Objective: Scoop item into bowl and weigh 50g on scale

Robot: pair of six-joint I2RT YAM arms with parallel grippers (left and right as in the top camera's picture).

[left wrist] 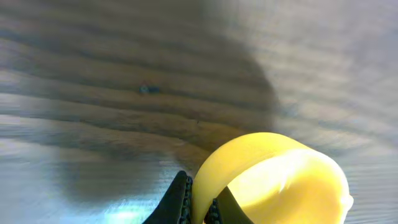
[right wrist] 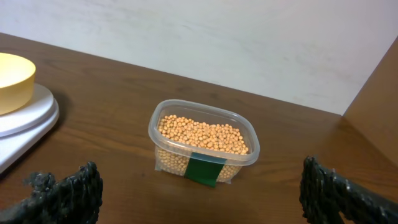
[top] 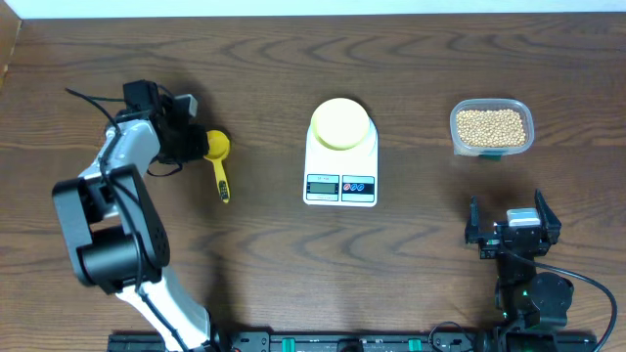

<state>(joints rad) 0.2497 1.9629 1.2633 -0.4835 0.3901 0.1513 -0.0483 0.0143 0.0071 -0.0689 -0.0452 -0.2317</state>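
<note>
A bright yellow scoop (top: 217,149) lies at the left of the table, its handle pointing toward the front edge. My left gripper (top: 193,144) is shut on the wall of the scoop's cup (left wrist: 280,180); one finger is inside the rim and one outside (left wrist: 200,200). The pale yellow-green bowl (top: 341,124) sits on the white scale (top: 340,186) in the middle. The beans (top: 491,125) fill a clear tub at the right (right wrist: 203,135). My right gripper (top: 511,231) stands open in front of the tub (right wrist: 199,186), holding nothing. The bowl (right wrist: 12,78) and scale (right wrist: 31,115) show at the left of the right wrist view.
The clear tub (right wrist: 186,158) carries a green label on its near side. A pale wall runs behind the table's far edge. Both arm bases stand at the front edge.
</note>
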